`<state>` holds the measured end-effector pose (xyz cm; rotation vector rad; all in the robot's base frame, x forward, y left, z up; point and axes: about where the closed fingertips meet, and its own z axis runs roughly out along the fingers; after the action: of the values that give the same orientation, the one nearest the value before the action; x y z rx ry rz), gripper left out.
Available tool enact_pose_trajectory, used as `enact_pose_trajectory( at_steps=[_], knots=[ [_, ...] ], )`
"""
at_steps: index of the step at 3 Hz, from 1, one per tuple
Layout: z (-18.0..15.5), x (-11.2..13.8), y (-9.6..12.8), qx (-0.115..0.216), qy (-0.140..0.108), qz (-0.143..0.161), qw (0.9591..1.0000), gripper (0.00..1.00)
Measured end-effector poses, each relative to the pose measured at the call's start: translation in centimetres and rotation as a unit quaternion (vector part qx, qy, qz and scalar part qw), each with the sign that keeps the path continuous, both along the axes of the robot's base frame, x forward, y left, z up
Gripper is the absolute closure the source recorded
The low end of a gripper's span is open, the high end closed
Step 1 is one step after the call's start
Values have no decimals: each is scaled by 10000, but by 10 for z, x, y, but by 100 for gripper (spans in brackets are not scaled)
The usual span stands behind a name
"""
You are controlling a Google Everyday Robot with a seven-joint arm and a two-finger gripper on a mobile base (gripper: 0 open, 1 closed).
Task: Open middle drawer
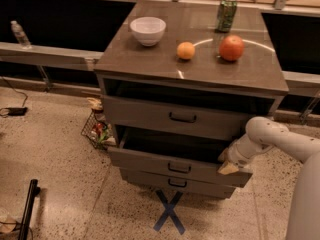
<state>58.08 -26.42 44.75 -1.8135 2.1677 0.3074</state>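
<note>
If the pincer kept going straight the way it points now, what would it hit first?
The pincer, at the right end of the middle drawer, points down-left; it would likely meet that drawer's right front corner first, though depth is unclear.

The arm was white all over, with a smooth, slightly glossy shell built of thick, rounded tubes. A bulbous, dome-shaped joint capped its upper bend and caught a soft highlight. From it ran a shorter, narrower wrist section, with faint grey seams where one casing met the next. A much broader white link filled the lower right corner, plain and shaded grey along its edge. The gripper was a small, pale tan, wedge-shaped piece, duller than the casing behind it, at the right end of the middle drawer, by the front's top edge.
</note>
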Motion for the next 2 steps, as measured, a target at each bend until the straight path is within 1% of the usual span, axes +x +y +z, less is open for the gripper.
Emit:
enact_pose_trajectory(
  at_steps=[1,2],
  knots=[
    [0,-2,0,0,0,1,10000,1],
    [0,-3,1,0,0,1,10000,0]
  ],
)
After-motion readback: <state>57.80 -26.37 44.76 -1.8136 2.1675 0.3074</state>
